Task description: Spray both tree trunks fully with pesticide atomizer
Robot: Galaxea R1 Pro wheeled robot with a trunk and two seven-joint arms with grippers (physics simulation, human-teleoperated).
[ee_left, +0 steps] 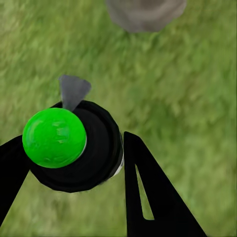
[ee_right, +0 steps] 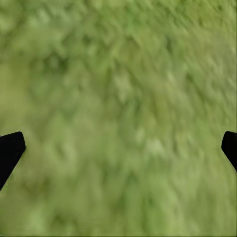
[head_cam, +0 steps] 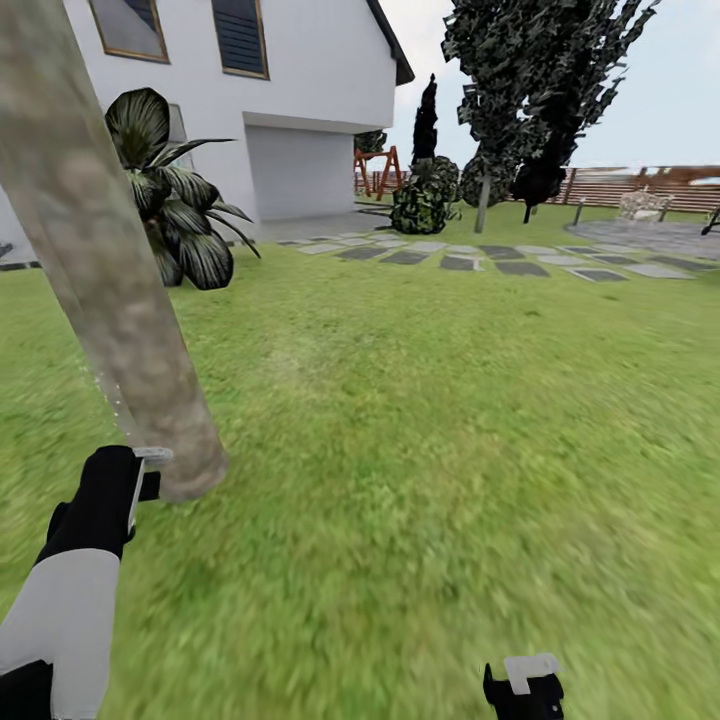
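In the left wrist view, my left gripper (ee_left: 69, 143) is shut on the pesticide atomizer (ee_left: 96, 148), a black round body with a bright green cap (ee_left: 54, 137) and a grey nozzle (ee_left: 74, 91). The nozzle points toward the base of a tree trunk (ee_left: 145, 12). From the head view that thick pale mottled trunk (head_cam: 110, 290) leans up to the left, and the left gripper (head_cam: 150, 472) sits right beside its foot. A few white specks show on its lower left edge. My right gripper (head_cam: 525, 685) hangs open over bare grass (ee_right: 118, 98).
Lawn (head_cam: 450, 420) stretches ahead and to the right. A broad-leaved dark plant (head_cam: 175, 200) stands by the white house (head_cam: 300, 90). Stepping stones (head_cam: 480, 260), a dark-leaved tree (head_cam: 540, 90), bushes and a slat fence (head_cam: 640, 185) lie far back.
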